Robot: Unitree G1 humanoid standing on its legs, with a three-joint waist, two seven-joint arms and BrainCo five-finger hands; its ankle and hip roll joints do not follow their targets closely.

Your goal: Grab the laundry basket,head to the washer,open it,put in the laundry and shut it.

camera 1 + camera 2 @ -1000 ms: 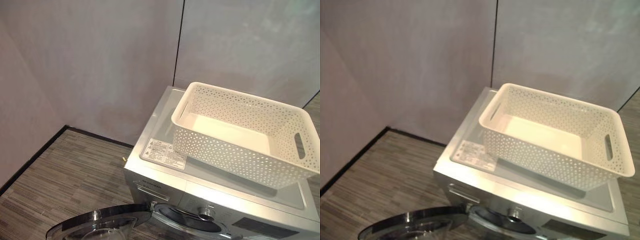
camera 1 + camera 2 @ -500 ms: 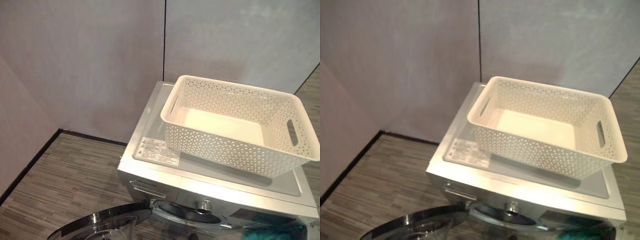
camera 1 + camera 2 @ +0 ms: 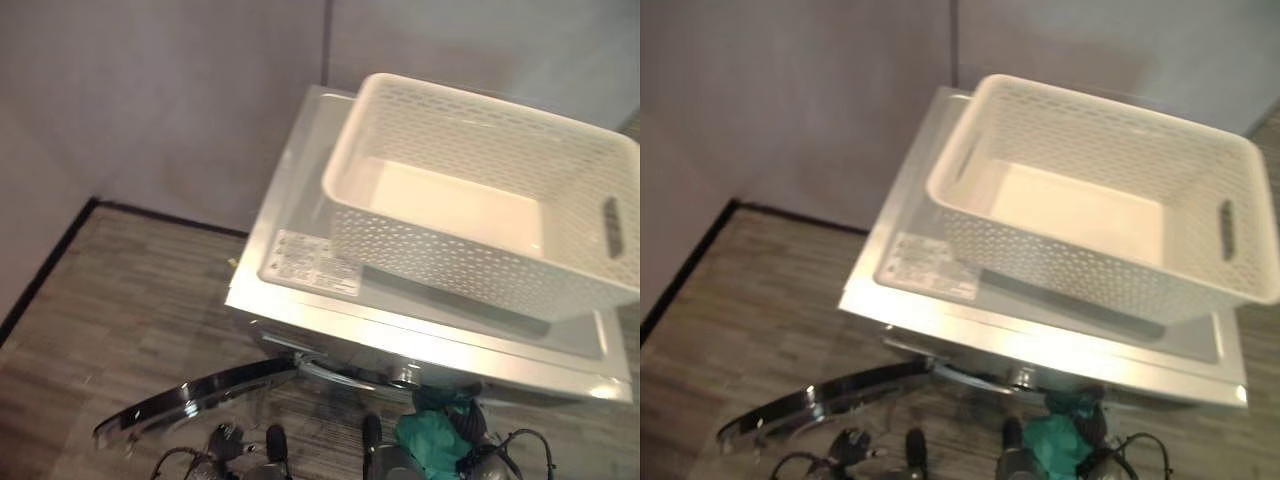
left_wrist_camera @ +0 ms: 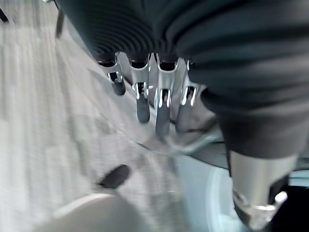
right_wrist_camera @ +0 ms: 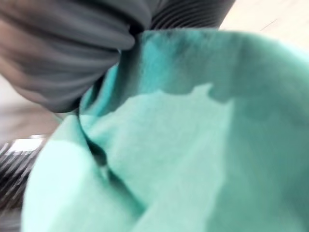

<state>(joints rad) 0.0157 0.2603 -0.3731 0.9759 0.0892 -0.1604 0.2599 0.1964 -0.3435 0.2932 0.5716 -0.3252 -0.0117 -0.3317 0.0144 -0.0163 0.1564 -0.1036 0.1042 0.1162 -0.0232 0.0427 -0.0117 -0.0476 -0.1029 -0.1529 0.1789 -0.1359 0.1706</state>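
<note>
Right hand (image 3: 470, 425) low in front of the washer (image 3: 420, 330), closed, holding teal laundry (image 5: 183, 145). Left hand (image 4: 145, 92): fingers straight, empty, at the open door (image 3: 190, 400). White basket (image 3: 480, 210) above both, on the washer top.

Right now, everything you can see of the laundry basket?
The laundry basket is a white rectangular tub that looks like plastic, its walls perforated all over with small holes, its floor solid, and a slot handle cut into each short end. It is empty and sits upright, slightly askew, on top of the silver washer, covering most of the lid. Neither hand touches it.
</note>
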